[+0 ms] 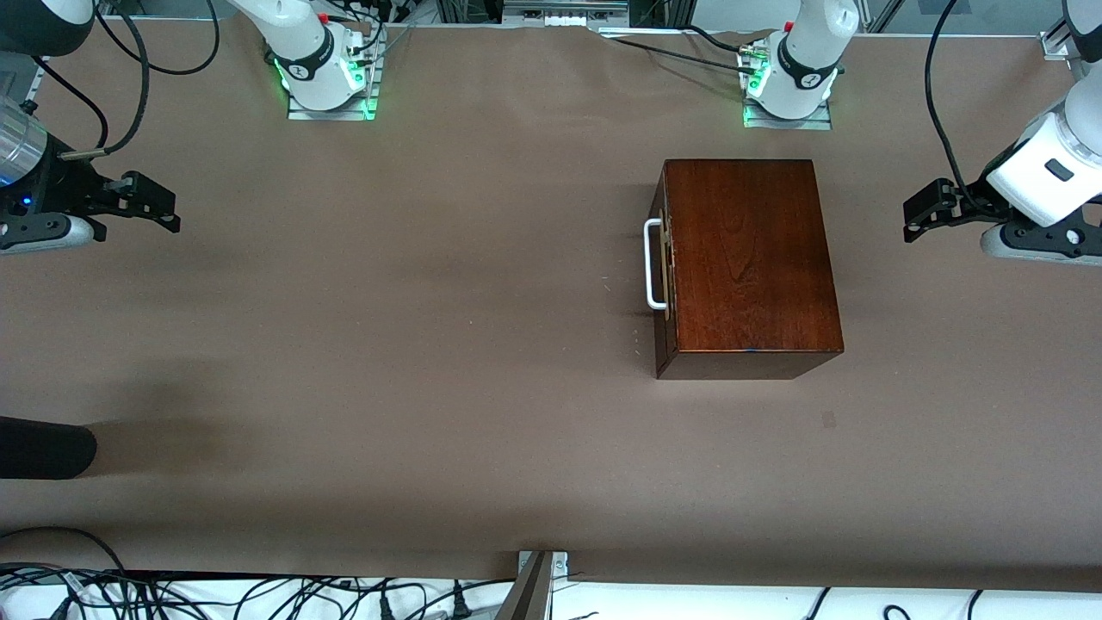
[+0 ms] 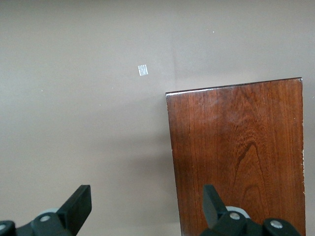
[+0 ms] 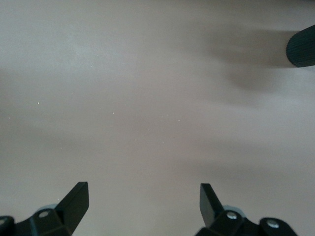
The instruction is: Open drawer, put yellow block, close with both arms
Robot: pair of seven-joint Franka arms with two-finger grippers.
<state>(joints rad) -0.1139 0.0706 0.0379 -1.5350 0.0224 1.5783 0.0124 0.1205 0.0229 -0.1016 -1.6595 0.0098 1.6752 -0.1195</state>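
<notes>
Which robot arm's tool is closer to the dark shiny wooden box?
The left tool, open, hangs beside the glossy dark wooden box at the left arm's end. The right tool, open, waits at the right arm's end of the table.

Front cam: high, facing the robot bases, covers the whole tabletop (image 1: 430,344). Both wrist cams look down past their own open fingertips, closer in. Left wrist shares the wooden box (image 2: 236,157) (image 1: 749,258) with front; right wrist sees bare tabletop only.

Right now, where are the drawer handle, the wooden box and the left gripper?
drawer handle (image 1: 654,263), front view, middle of the white loop
wooden box (image 1: 749,254), front view, centre of its top
left gripper (image 1: 914,217), front view, between its fingertips
</notes>
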